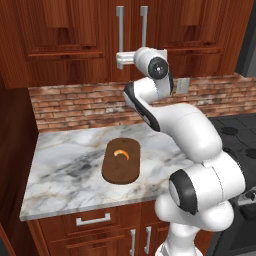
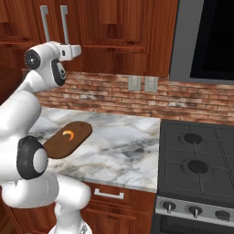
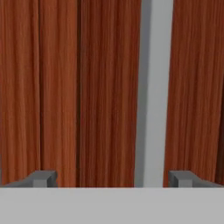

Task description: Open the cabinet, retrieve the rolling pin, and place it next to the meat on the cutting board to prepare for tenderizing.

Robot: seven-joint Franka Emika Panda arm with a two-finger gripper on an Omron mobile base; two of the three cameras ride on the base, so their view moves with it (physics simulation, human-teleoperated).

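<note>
Wooden cabinet (image 1: 75, 35) doors shut — pincer (image 3: 113, 177) spread wide before one silver handle (image 3: 153, 87).

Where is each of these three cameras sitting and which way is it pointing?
Left base view: behind the arm on its left, looking forward and down at the closed cabinet, marble counter, cutting board and meat; the arm rises at lower right.
Right base view: behind on the right, facing the same counter plus the stove; the arm rises at lower left.
Hand view: on the hand, facing the cabinet doors close up, open fingertips flanking a silver handle.
Both base views share cabinet, board, meat and arm.
</note>
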